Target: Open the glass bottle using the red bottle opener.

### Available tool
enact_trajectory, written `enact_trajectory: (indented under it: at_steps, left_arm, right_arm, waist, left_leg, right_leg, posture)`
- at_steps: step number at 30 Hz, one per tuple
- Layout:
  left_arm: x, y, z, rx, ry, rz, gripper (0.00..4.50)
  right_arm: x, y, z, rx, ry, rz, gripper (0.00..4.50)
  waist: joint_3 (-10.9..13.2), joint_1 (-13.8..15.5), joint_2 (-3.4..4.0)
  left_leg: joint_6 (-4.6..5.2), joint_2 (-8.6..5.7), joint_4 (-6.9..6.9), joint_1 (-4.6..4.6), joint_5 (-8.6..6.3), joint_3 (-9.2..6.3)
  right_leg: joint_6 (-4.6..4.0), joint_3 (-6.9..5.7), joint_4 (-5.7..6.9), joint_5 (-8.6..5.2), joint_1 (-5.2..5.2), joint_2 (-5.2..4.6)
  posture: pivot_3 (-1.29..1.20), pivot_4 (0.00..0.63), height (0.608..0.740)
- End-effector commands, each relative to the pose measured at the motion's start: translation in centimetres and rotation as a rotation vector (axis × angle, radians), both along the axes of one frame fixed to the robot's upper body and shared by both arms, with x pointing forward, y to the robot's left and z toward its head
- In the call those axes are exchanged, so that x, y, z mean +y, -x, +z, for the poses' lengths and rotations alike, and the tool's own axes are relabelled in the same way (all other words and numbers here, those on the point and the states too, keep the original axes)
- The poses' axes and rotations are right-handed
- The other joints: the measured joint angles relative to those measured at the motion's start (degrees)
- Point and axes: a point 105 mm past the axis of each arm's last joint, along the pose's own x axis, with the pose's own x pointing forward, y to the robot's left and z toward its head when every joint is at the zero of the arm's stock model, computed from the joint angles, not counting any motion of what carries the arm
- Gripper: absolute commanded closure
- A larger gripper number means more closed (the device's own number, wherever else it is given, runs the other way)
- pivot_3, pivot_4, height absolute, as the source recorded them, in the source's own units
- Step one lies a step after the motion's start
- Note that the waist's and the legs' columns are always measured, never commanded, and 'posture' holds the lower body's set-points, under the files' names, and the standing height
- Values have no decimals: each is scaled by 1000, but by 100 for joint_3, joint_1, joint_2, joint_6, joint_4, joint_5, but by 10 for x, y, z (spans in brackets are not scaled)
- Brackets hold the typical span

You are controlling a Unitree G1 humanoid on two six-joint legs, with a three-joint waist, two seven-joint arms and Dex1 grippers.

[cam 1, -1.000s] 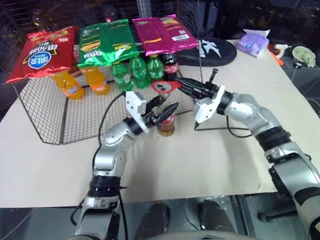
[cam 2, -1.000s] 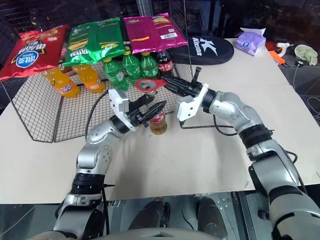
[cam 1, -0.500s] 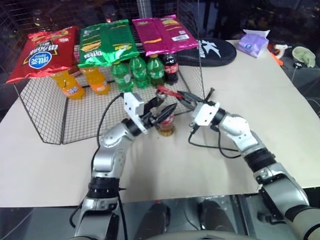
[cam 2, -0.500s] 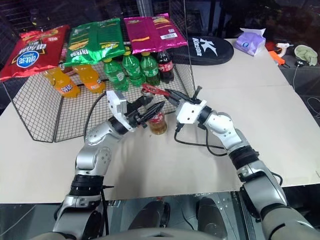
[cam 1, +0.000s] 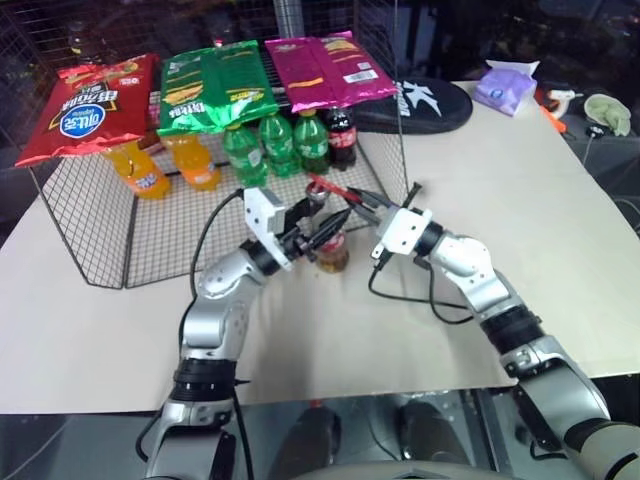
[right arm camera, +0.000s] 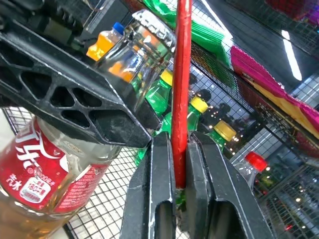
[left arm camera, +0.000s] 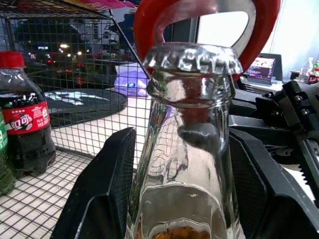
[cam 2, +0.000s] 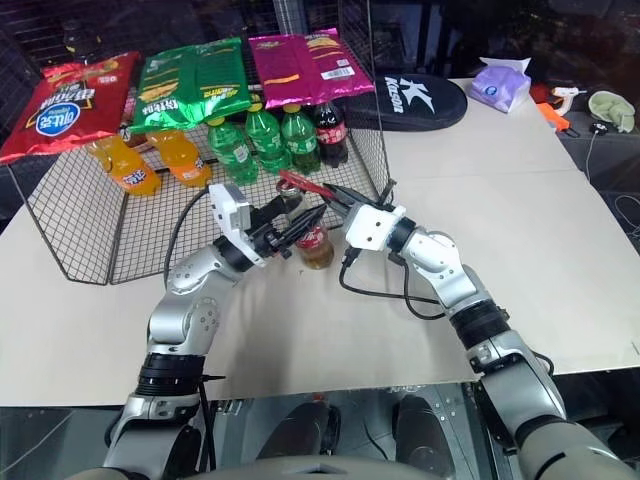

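Head view: the left gripper (cam 1: pixel 322 224) clamps the neck of the small clear glass bottle (cam 1: pixel 333 252) of amber liquid, upright on the table (cam 1: pixel 420 340) near the wire rack (cam 1: pixel 100 230).

Left wrist view: rigid, slippery glass; hold below the crimped metal cap (left arm camera: pixel 192 58).

Right wrist view: the right gripper (right arm camera: pixel 180 149) pinches the flat red bottle opener (right arm camera: pixel 181 74) by its handle, ring behind the cap.

from my seat, the glass bottle (left arm camera: pixel 182 149) base cut off in the left wrist view, red bottle opener (left arm camera: pixel 209 20) ring clipped at the edge and half behind the cap (left arm camera: pixel 192 57), its handle buried between the right jaws, label script too small to read
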Motion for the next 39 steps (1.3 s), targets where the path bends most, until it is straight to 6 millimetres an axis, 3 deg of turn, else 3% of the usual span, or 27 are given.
enact_trajectory:
  at_steps: [1,7,14,18,23,31,39]
  left_arm:
    - [-15,4,-1,7,-10,-58,2362]
    - [-14,3,0,7,-15,-59,2362]
    - [-14,1,1,3,-18,-59,2362]
    - [-14,1,-1,4,-17,-62,2362]
    - [-15,-2,-3,4,-17,-69,2362]
    - [-19,-5,-3,0,-17,-82,2362]
    - [-21,-6,-4,-3,-16,-86,2362]
  right_arm:
    - [10,-1,-8,-45,69,12,4500]
    - [9,-2,4,-165,49,-5,4500]
    - [16,14,-8,-225,101,81,4500]
    - [16,21,-5,-245,127,145,4500]
    - [5,13,1,-309,236,141,4500]
    - [-16,-17,46,-495,319,18,4500]
    - [-25,-17,94,-664,286,-24,4500]
  waist:
    - [0,-6,0]
    - [0,-5,0]
    - [0,-4,0]
    - [0,-3,0]
    - [0,1,0]
    - [0,14,0]
    - [1,-5,-1]
  left_leg:
    - [0,0,0,0,0,1]
    - [0,0,0,0,0,1]
    - [0,0,0,0,0,1]
    - [0,-1,0,0,0,1]
    - [0,-1,0,0,0,1]
    - [0,-3,1,-2,0,0]
    - [0,-4,-7,-9,0,1]
  right_leg:
    - [0,1,0,0,0,0]
    - [0,1,-1,0,0,0]
    - [0,1,-1,0,2,0]
    - [0,1,-1,0,3,0]
    - [0,1,-1,0,6,0]
    - [0,-2,-2,0,6,-1]
    - [0,-1,-10,0,-1,-2]
  posture:
    - [0,150,740]
    - [0,150,740]
    - [0,150,740]
    - [0,150,740]
    - [0,150,740]
    - [0,150,740]
    - [0,150,740]
